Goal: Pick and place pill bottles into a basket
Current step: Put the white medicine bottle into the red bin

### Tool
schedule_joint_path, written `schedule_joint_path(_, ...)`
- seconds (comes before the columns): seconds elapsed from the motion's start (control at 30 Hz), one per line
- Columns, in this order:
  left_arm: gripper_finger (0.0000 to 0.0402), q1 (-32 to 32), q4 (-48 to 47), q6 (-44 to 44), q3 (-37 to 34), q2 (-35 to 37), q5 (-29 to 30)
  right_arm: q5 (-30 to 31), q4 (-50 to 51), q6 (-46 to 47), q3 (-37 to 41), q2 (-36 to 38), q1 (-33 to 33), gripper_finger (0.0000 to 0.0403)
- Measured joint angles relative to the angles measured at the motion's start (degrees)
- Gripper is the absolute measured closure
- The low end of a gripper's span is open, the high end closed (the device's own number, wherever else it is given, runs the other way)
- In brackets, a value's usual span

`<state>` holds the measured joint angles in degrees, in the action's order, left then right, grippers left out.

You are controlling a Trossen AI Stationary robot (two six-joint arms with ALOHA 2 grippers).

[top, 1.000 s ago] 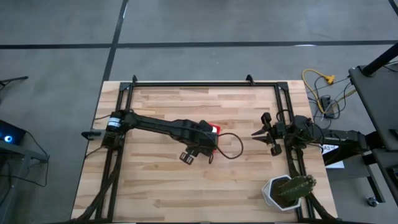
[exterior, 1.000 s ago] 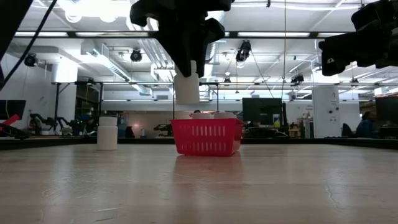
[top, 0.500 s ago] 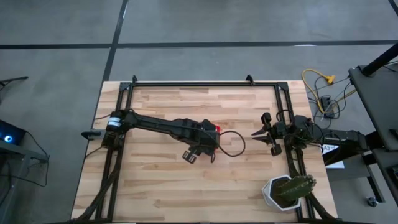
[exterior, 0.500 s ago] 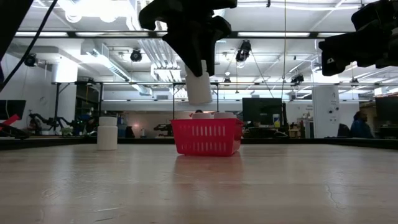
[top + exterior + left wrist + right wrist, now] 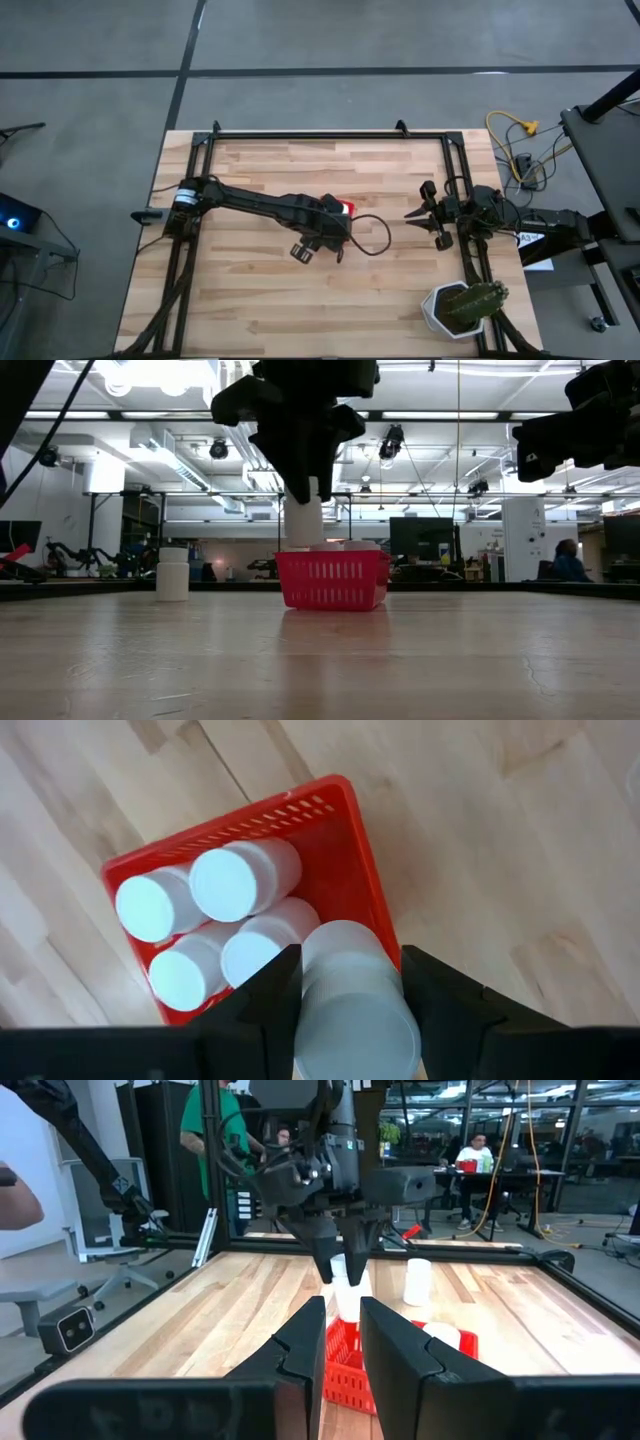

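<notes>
A white pill bottle (image 5: 352, 995) is held tight between the two fingers of the left gripper (image 5: 345, 1010), just above the red basket (image 5: 352, 850) in the middle of the table (image 5: 400, 290). Four bottles (image 5: 245, 878) are already packed inside the basket, so only a small gap is left at one end. The held bottle could be let go too close to the basket's edge, and then it might be tipped over the wall onto the table. It could also be bumped onto the caps of the others and left lying on top. One more bottle (image 5: 172, 573) is left standing on the table, well apart from the basket. The right gripper (image 5: 340, 1342) is parked far off at the right, nearly closed, with nothing held.
</notes>
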<state>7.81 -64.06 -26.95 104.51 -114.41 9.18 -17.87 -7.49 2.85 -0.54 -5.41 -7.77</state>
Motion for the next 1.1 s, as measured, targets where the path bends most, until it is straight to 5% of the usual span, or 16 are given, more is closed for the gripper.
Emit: schedule_joint_path(1.1,0.0265,-1.11,2.96,1.50,-8.25,0.00,0.08,-0.02,-0.02,0.01,0.00,0.02,0.00,0.0344)
